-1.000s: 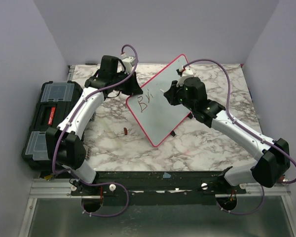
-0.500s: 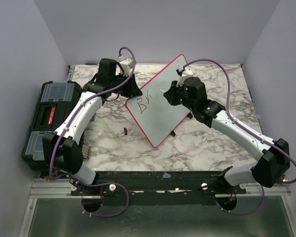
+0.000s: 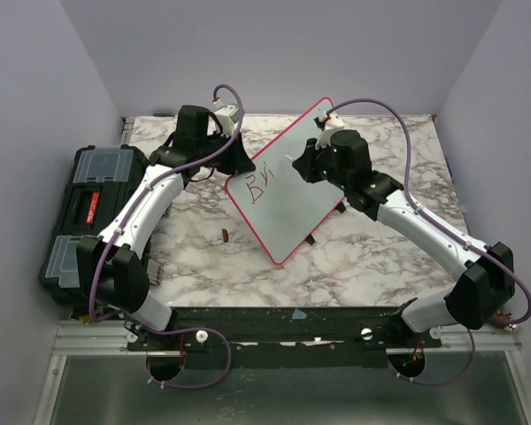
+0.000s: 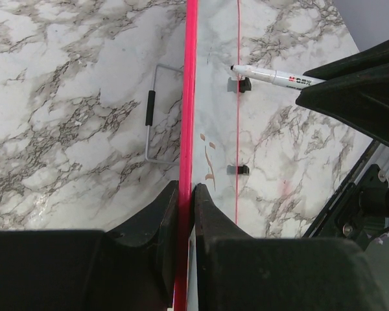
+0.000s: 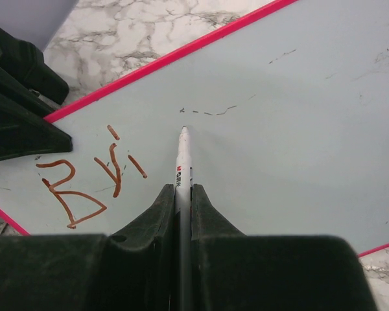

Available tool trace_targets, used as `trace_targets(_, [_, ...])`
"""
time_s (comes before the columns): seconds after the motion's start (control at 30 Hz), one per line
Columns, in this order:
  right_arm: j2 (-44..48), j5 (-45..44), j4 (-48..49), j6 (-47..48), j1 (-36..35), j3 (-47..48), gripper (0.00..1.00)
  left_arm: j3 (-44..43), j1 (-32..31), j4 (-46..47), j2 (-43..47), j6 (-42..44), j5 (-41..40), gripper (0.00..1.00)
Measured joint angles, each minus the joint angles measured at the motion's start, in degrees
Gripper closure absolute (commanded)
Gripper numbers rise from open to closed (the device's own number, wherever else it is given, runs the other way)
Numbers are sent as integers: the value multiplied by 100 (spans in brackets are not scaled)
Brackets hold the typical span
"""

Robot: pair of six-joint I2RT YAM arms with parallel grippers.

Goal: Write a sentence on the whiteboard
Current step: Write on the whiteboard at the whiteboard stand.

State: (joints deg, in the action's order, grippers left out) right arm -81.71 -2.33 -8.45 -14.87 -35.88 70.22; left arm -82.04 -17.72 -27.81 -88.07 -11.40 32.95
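The whiteboard (image 3: pixel 292 190), pale with a pink frame, stands tilted over the marble table. My left gripper (image 3: pixel 239 168) is shut on its left edge; in the left wrist view both jaws (image 4: pixel 185 188) pinch the pink frame (image 4: pixel 190 97). My right gripper (image 3: pixel 303 166) is shut on a white marker (image 5: pixel 183 162) that points at the board's face (image 5: pixel 298 116). The sentence (image 5: pixel 84 184) reads "Bri" in reddish-brown strokes. The marker's tip sits just right of the "i"; whether it touches the board I cannot tell.
A black toolbox (image 3: pixel 88 212) with clear lid compartments lies at the table's left edge. A small red cap (image 3: pixel 225 235) rests on the marble near the board's lower left side. A wire stand (image 4: pixel 152 123) lies on the table behind the board. Walls close in the left, back and right.
My right gripper has moved the marker only slightly. The left arm shifted slightly at first and has since held the board still.
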Motion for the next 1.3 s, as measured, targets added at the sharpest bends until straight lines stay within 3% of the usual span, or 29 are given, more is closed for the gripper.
trace_targets(0.9, [-468,804,9,44,37,356,99,11,2,26,-13,-24,-4,100])
trace_targets(1.3, [-365,1029,87,35,37,-2,99,48,28,26,-15,-44,-48,100])
